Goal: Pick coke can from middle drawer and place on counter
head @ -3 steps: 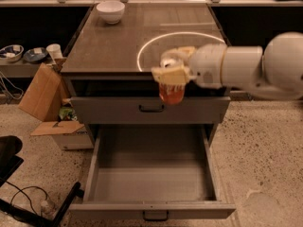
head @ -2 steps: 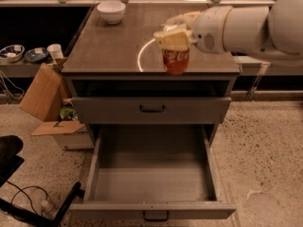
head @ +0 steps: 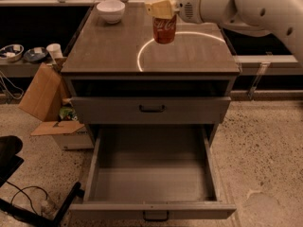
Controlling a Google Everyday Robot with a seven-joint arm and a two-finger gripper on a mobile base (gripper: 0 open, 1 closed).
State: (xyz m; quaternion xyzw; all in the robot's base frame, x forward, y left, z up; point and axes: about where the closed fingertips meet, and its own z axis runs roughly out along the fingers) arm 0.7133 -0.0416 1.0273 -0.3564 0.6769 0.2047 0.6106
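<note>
While the gripper (head: pixel 162 11) is clamped across the top of the coke can (head: pixel 164 30), the can hangs upright over the counter (head: pixel 109 56), toward twelve o'clock on that top and at about eleven o'clock on the white arc (head: pixel 142 56). Its base is clear of the surface. The middle drawer (head: pixel 151 183) stands open at six o'clock with nothing in it. A bowl (head: pixel 110 11) sits at ten o'clock from the can, well apart.

I judge the can light, with thin, smooth walls: slippery, and easily dented by a hard squeeze. The rim is the stiffest part, so this high hold suits it. Being tall and narrow, it could tip if released tilted.
</note>
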